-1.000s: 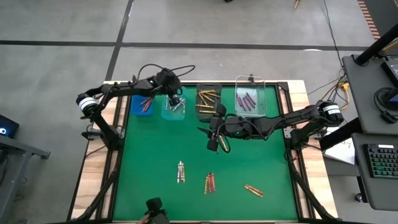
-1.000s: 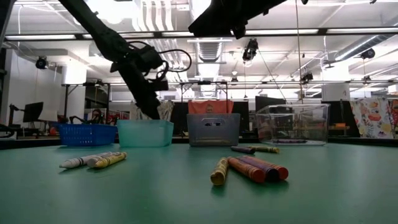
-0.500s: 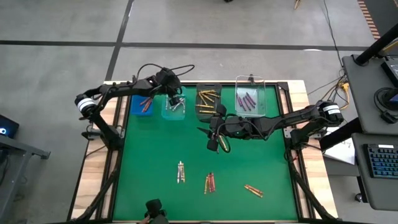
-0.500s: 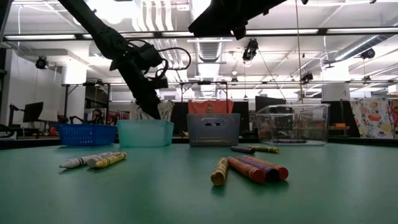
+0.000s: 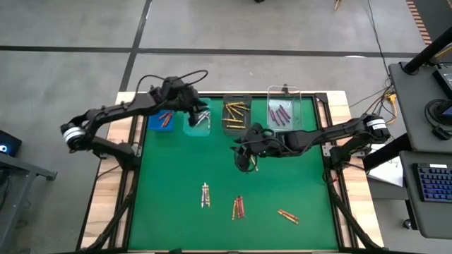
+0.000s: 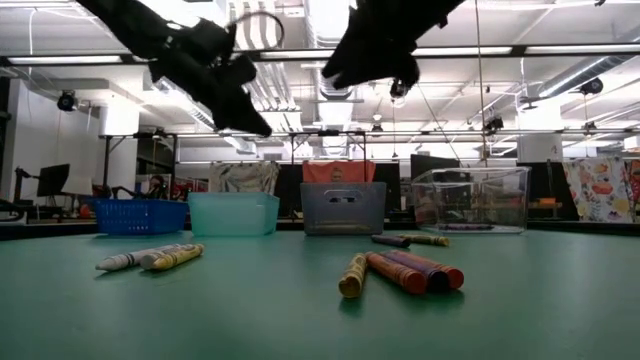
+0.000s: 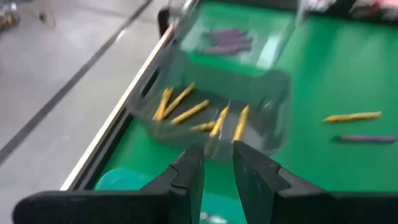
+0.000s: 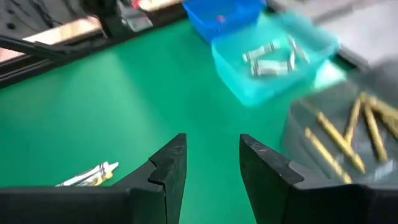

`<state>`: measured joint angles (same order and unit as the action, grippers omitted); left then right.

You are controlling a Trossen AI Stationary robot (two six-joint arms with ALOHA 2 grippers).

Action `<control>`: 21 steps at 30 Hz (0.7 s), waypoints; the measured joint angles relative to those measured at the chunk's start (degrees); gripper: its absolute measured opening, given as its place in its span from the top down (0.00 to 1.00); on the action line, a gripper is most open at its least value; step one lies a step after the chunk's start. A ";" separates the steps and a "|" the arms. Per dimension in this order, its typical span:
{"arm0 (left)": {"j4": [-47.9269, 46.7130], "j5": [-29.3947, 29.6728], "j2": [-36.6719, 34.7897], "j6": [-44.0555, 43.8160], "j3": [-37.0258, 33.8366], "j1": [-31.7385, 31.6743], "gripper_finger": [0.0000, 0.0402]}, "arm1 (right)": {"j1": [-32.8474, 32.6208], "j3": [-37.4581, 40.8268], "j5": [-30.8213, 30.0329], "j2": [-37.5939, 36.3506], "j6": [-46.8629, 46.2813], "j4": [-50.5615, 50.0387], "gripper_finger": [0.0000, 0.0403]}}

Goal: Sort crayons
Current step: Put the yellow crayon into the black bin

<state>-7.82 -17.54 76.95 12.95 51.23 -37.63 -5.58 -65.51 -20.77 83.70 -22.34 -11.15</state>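
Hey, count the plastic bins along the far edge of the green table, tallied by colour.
blue mesh plastic bin: 1
teal plastic bin: 1
grey plastic bin: 1
clear plastic bin: 1
Total: 4

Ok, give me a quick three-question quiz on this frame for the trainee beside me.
1. True or false: the left gripper holds a crayon.
2. Which bin holds the purple crayons? A blue, B teal, C grey, D clear.
3. How many loose crayon groups lie on the near half of the green mat?

Key: 1 false, its fingers are apart and empty. 2 D, the clear bin. 3 three: silver, red and gold.
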 joint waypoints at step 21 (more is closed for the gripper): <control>28.86 0.48 -21.72 -15.27 -24.27 13.46 0.83 | 0.28 -12.43 7.76 12.88 -22.93 -33.02 0.69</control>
<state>21.04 -17.06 55.23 -2.32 26.96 -24.16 -5.31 -77.94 -13.01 96.58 -45.26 -44.17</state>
